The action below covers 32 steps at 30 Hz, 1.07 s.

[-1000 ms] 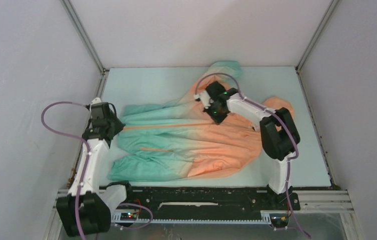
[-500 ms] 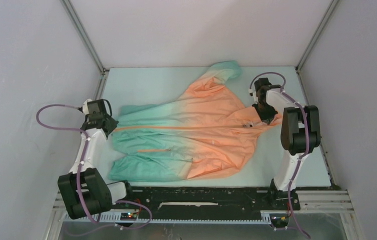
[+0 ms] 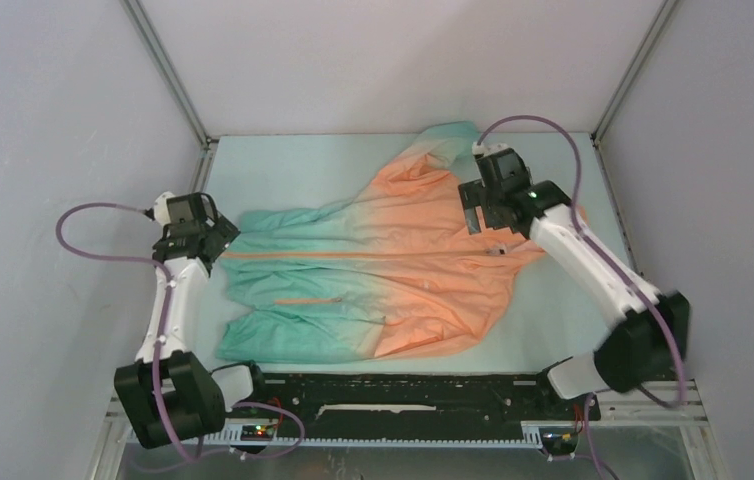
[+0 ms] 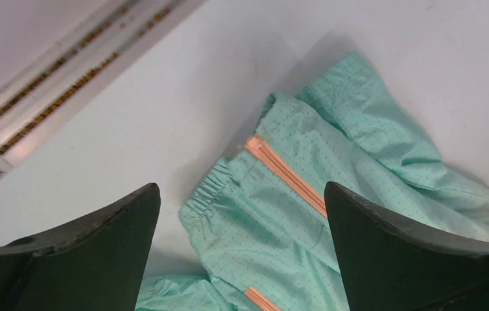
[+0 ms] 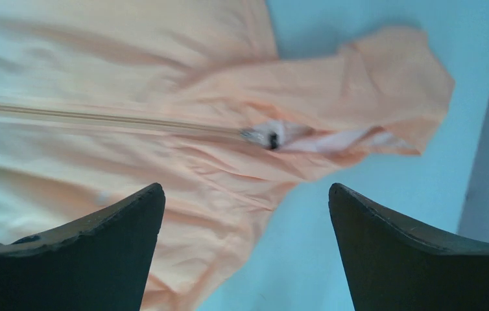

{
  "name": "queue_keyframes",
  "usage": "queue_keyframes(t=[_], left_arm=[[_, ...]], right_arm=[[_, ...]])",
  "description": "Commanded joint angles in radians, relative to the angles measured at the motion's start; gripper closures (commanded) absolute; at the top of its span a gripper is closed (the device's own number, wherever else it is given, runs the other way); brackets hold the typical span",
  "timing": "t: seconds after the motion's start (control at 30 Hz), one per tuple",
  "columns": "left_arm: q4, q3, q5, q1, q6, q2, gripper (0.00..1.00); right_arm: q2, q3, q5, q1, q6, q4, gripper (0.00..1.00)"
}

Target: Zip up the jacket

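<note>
The jacket (image 3: 383,275) lies flat on the table, teal hem to the left and orange hood (image 3: 565,212) to the right. Its orange zip (image 3: 353,254) runs across to a small slider (image 3: 498,252) at the collar. The left gripper (image 3: 205,240) hovers open just off the hem; in its wrist view the left gripper (image 4: 242,189) frames the teal hem (image 4: 229,214) and the zip's bottom end (image 4: 284,173) without touching them. The right gripper (image 3: 481,208) is open above the orange chest. The right wrist view shows the right gripper (image 5: 246,189) empty, with the slider (image 5: 269,139) and hood (image 5: 391,84) below.
White walls with metal corner posts (image 3: 165,70) close in the pale table (image 3: 283,170) on three sides. A black rail (image 3: 403,390) carrying the arm bases runs along the near edge. Purple cables loop off both arms (image 3: 88,235).
The right gripper travelled along the zip from mid-chest to the collar, then opened and lifted away. The left gripper let go of the hem and opened. The jacket now lies flatter.
</note>
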Motion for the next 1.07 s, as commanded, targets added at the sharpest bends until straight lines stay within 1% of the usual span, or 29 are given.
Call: queue_keyframes(t=[0.0, 0.03, 0.07, 0.1, 0.13, 0.17, 0.23, 0.37, 0.43, 0.5, 0.6, 0.7, 0.77, 0.87, 1.03], left_arm=[[-0.066, 0.113, -0.110, -0.037, 0.059, -0.127, 0.00], [-0.076, 0.126, -0.091, -0.048, 0.073, -0.159, 0.00], [-0.073, 0.133, -0.029, -0.061, 0.095, -0.195, 0.03], [-0.049, 0.135, 0.058, -0.078, 0.123, -0.235, 0.09], [-0.011, 0.133, 0.158, -0.104, 0.150, -0.281, 0.12], [0.044, 0.130, 0.294, -0.134, 0.168, -0.317, 0.12], [0.128, 0.159, 0.453, -0.197, 0.176, -0.360, 0.10], [0.176, 0.292, 0.626, -0.313, 0.178, -0.374, 0.08], [0.220, 0.350, 0.688, -0.361, 0.181, -0.390, 0.05], [0.272, 0.398, 0.719, -0.396, 0.183, -0.418, 0.01], [0.366, 0.442, 0.741, -0.411, 0.169, -0.484, 0.00], [0.440, 0.464, 0.713, -0.411, 0.185, -0.557, 0.00], [0.463, 0.474, 0.668, -0.411, 0.201, -0.601, 0.00], [0.483, 0.490, 0.668, -0.411, 0.223, -0.627, 0.00], [0.476, 0.499, 0.681, -0.411, 0.214, -0.621, 0.00]], right_arm=[[-0.252, 0.036, -0.103, 0.080, 0.079, 0.011, 0.01], [-0.309, 0.045, -0.137, 0.084, 0.080, 0.001, 0.00], [-0.368, 0.044, -0.166, 0.083, 0.080, 0.001, 0.00], [-0.429, 0.044, -0.172, 0.084, 0.091, 0.009, 0.00], [-0.484, 0.045, -0.168, 0.083, 0.104, 0.018, 0.00], [-0.538, 0.047, -0.162, 0.082, 0.107, 0.025, 0.01], [-0.637, 0.062, -0.114, 0.084, 0.118, 0.035, 0.00], [-0.732, 0.158, -0.043, 0.087, 0.085, 0.014, 0.00], [-0.757, 0.225, -0.020, 0.087, 0.055, 0.001, 0.01], [-0.781, 0.284, -0.003, 0.086, 0.027, 0.009, 0.01], [-0.826, 0.336, 0.003, 0.084, -0.010, 0.043, 0.00], [-0.879, 0.337, 0.002, 0.082, -0.022, 0.096, 0.00], [-0.915, 0.319, 0.007, 0.078, -0.027, 0.137, 0.00], [-0.960, 0.278, 0.060, 0.070, -0.042, 0.189, 0.00], [-0.975, 0.259, 0.020, 0.048, -0.057, 0.180, 0.00]])
